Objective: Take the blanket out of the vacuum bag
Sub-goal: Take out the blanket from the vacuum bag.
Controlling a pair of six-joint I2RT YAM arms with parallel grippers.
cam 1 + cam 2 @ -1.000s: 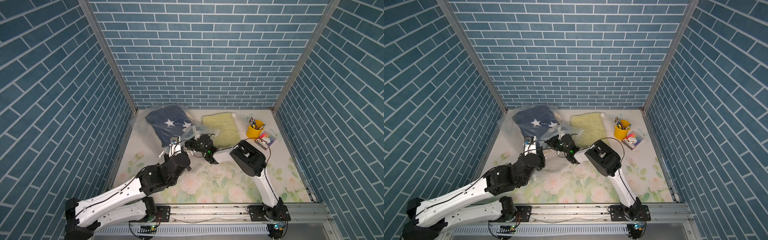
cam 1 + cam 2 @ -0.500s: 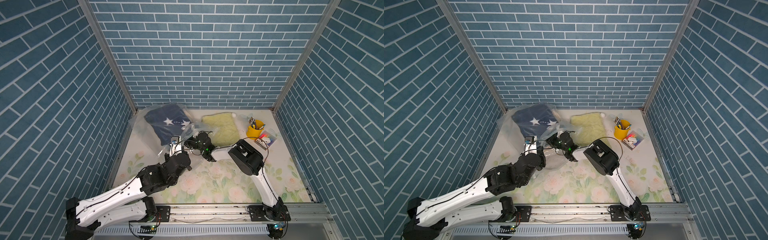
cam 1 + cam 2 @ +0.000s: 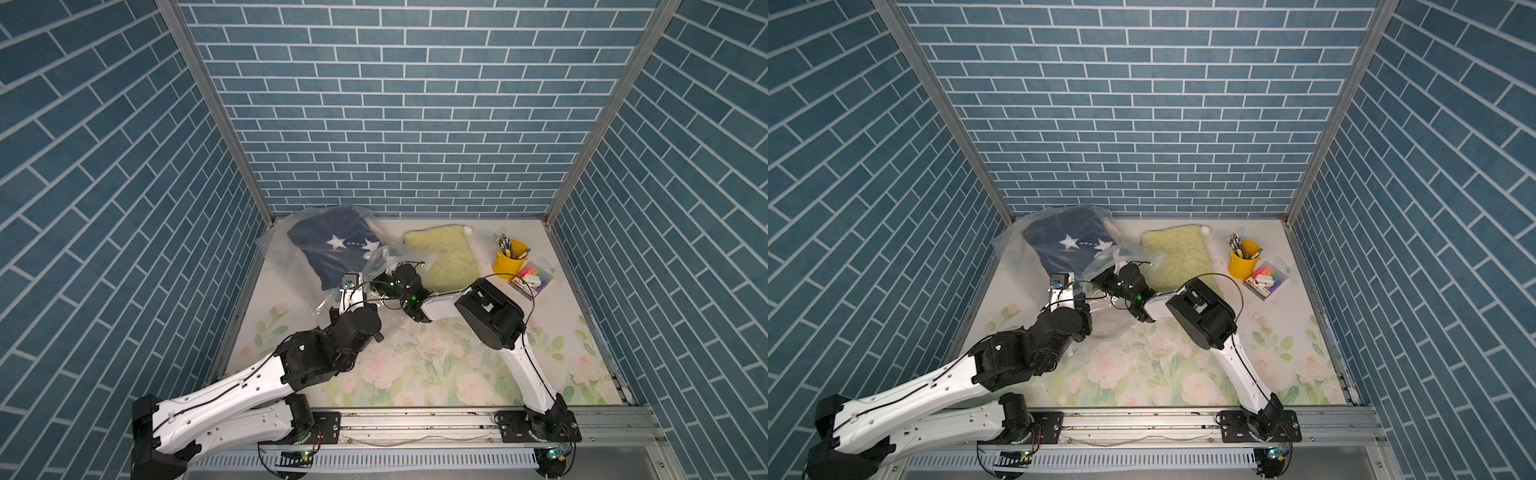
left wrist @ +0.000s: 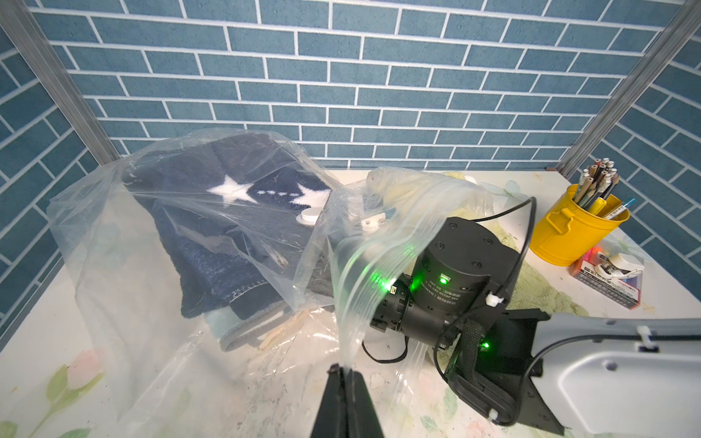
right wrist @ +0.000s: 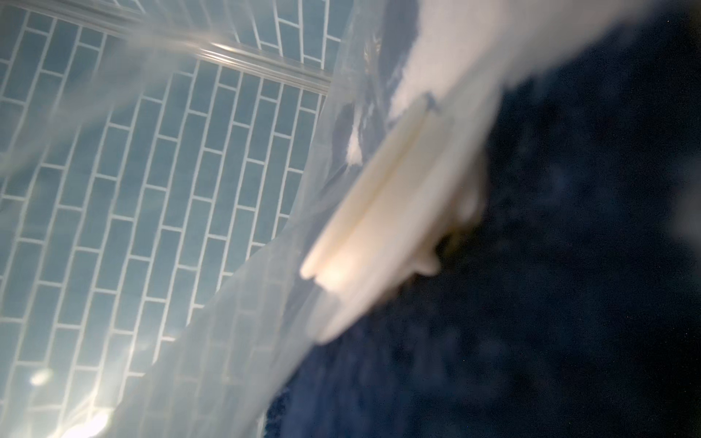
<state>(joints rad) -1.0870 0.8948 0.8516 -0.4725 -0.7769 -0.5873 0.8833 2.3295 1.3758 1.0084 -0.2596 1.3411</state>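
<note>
The vacuum bag (image 3: 277, 254) (image 3: 1011, 249) (image 4: 113, 235) lies crinkled at the back left, its mouth toward the front. Inside it is the folded navy blanket (image 3: 332, 253) (image 3: 1065, 249) (image 4: 212, 242) with white stars, under the round white valve cap (image 4: 308, 217). My left gripper (image 4: 345, 369) is shut on the bag's ribbed mouth strip and holds that edge up. My right arm's wrist (image 3: 409, 286) (image 4: 451, 265) reaches into the mouth, and plastic hides its fingers. The right wrist view shows blurred navy blanket (image 5: 550, 303), the valve cap (image 5: 379, 227) and film close up, and the brick wall on the left.
A pale yellow fluffy mat (image 3: 442, 257) lies right of the bag, partly under its film. A yellow bucket of pencils (image 3: 510, 261) and a small clear box (image 3: 532, 283) stand at the back right. Brick walls close three sides.
My right arm has pushed further left into the bag mouth and its jaws have closed. My left gripper has tightened on the bag's strip and stayed in place.
</note>
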